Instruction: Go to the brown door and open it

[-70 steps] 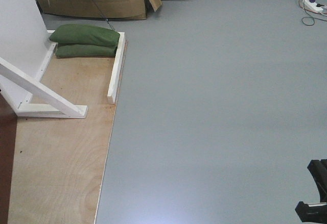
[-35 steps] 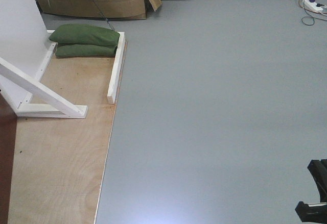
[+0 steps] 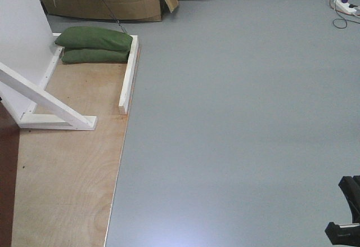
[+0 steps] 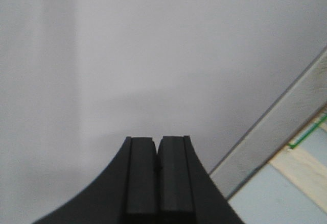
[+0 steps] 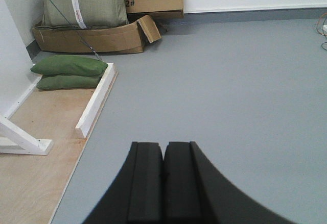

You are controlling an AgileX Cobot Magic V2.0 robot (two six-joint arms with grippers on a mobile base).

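1. Closest in: the left gripper (image 4: 157, 183) and right gripper (image 5: 163, 183) both have their fingers pressed together, holding nothing. The left one faces a white panel (image 4: 153, 55) that looks near, so a careless swing could bump it.
2. The brown door (image 3: 5, 191) is, I think, just that reddish strip at 8 o'clock. Its handle isn't in view, so any reach now is blind.
3. At 10 o'clock, the plywood platform (image 3: 67, 168) edge and white brace (image 3: 45, 103) could snag the base.
4. Far off — green sandbags (image 3: 94, 45) at 11, power strip (image 3: 344, 5) at 1.
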